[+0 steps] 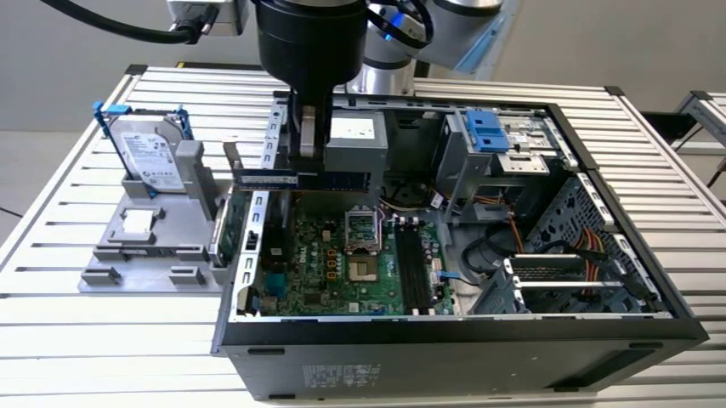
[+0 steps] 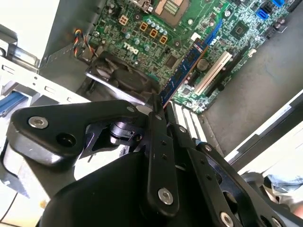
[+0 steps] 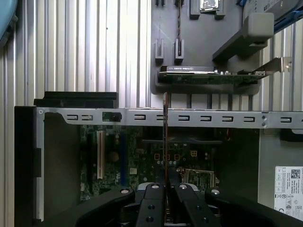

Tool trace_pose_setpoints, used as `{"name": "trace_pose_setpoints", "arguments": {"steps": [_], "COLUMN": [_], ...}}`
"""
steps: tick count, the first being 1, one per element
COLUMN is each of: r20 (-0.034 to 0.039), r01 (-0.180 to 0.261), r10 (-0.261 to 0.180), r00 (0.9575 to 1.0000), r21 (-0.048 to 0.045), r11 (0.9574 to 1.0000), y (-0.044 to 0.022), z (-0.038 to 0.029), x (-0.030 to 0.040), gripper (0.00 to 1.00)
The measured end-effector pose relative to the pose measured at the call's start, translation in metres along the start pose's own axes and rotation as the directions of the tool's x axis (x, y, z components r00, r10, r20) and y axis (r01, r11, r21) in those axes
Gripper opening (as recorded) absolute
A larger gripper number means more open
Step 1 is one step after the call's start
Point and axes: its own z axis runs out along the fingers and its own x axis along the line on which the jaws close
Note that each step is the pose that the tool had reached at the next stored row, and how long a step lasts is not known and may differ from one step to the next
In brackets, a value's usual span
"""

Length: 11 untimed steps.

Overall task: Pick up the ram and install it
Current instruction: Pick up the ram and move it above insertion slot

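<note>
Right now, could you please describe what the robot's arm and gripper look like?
The arm is silver-grey with blue trim and a wide black cylindrical wrist; a thick black cable runs beside it. The gripper is matte black, with angular linked fingers fastened by silver screws.

The ram [image 1: 267, 179] hangs over the case [image 1: 454, 361], hard drive [image 1: 153, 153] at the exterior view's left
</note>
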Motion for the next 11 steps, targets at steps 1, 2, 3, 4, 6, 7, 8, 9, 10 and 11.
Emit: {"name": "trace_pose_setpoints", "arguments": {"steps": [1,2,3,4,6,7,8,9,10,11], "r20": [0.0,0.0,-0.0001,0.0,0.0001,0.0,0.0,0.0001,0.0,0.0], "r01": [0.0,-0.001,-0.001,-0.001,-0.002,-0.002,-0.002,-0.002,-0.003,-0.003], "r10": [0.0,0.001,0.001,0.001,0.002,0.002,0.002,0.002,0.003,0.003], "r00": [1.0,1.0,1.0,1.0,1.0,1.0,1.0,1.0,1.0,1.0], "r21": [-0.0001,-0.0003,-0.0006,-0.0008,-0.0012,-0.0015,-0.0017,-0.0021,-0.0026,-0.003], "r11": [1.0,1.0,1.0,1.0,1.0,1.0,1.0,1.0,1.0,1.0], "y": [-0.0013,-0.0026,-0.004,-0.0053,-0.0081,-0.0095,-0.0108,-0.0122,-0.0135,-0.0149], "z": [-0.0001,-0.0002,-0.0002,-0.0003,-0.0004,-0.0005,-0.0005,-0.0006,-0.0007,-0.0007], "x": [0.0,0.0,0.0,0.0,0.0,0.0,0.0,0.0,0.0,0.0], "gripper": [0.0,0.0,0.0,0.0,0.0,0.0,0.0,0.0,0.0,0.0]}}
